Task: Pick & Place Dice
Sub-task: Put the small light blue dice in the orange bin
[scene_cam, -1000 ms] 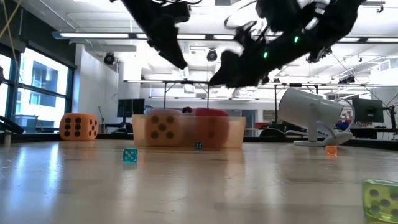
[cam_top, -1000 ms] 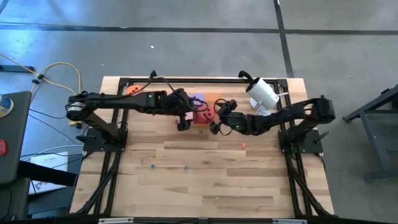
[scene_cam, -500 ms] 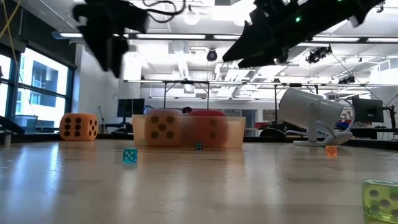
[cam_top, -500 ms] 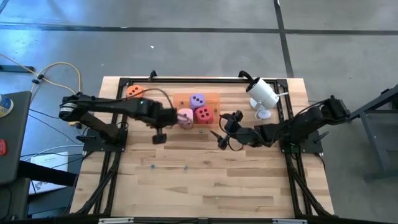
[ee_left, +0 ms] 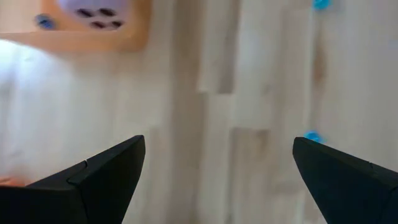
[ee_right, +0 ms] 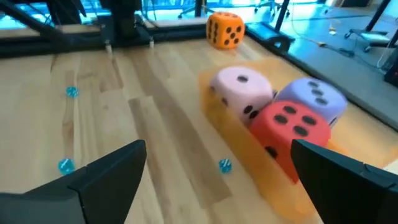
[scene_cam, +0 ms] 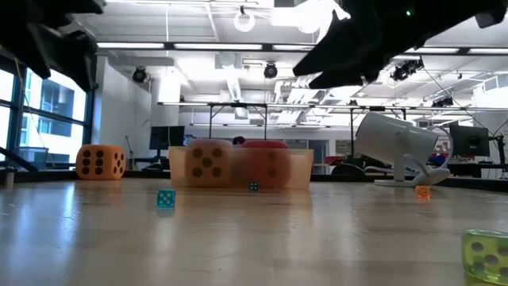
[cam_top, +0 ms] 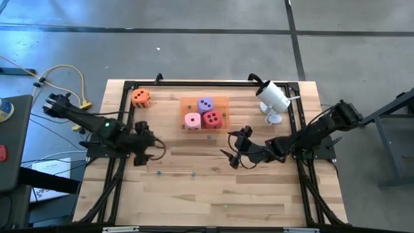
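The translucent orange tray (cam_top: 220, 102) lies at the far middle of the table and holds three dice: pink (cam_top: 193, 120), purple (cam_top: 205, 104) and red (cam_top: 211, 119). The right wrist view shows them too: pink die (ee_right: 242, 90), purple die (ee_right: 314, 99), red die (ee_right: 289, 127). The orange die (cam_top: 141, 98) rests on the wood to the left of the tray. My left gripper (cam_top: 150, 151) hangs open near the table's left side, clear of the tray. My right gripper (cam_top: 231, 153) stands open on the near side of the tray, pointing at it.
A white camera-like device (cam_top: 273, 98) stands at the far right. Small blue dice (scene_cam: 165, 199) (scene_cam: 253, 187), a small orange one (scene_cam: 423, 191) and a green one (scene_cam: 484, 254) lie scattered on the wood. The black frame rails (cam_top: 116, 162) run along both sides.
My left gripper has swung from above the tray toward the table's left and near edges, sinking a little and staying open. My right gripper has drawn back from the tray toward the near edge, also open. The three dice stay in the tray.
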`<state>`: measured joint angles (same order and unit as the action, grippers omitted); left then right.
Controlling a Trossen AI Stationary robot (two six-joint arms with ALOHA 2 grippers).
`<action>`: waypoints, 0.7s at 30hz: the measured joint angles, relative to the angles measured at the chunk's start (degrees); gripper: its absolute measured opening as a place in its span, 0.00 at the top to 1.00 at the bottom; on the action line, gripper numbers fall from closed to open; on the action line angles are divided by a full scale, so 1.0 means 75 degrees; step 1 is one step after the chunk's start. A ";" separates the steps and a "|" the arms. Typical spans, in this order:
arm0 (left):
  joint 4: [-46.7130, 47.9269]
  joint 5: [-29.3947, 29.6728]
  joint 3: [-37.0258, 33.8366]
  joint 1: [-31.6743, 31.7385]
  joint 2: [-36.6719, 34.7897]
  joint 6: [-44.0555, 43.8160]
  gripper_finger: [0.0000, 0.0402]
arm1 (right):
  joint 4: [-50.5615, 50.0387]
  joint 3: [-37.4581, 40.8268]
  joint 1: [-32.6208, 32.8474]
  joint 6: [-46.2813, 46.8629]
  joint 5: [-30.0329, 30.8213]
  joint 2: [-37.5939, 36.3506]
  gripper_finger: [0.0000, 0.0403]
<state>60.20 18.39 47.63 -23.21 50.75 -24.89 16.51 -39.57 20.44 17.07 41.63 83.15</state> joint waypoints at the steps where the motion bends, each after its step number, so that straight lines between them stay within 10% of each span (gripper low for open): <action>1: -0.0289 0.0003 -0.0252 -0.0168 -0.0245 -0.0171 0.01 | 0.0008 0.0002 0.0065 0.0126 -0.0001 0.0048 0.02; 21: -0.4720 0.0525 -0.3102 -0.2263 -0.0052 -0.2319 0.01 | 0.2868 -0.0001 0.0476 -0.0640 -0.1559 0.1450 0.02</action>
<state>24.81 22.33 24.36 -40.18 50.36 -42.29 38.02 -39.57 24.01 12.27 29.93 94.02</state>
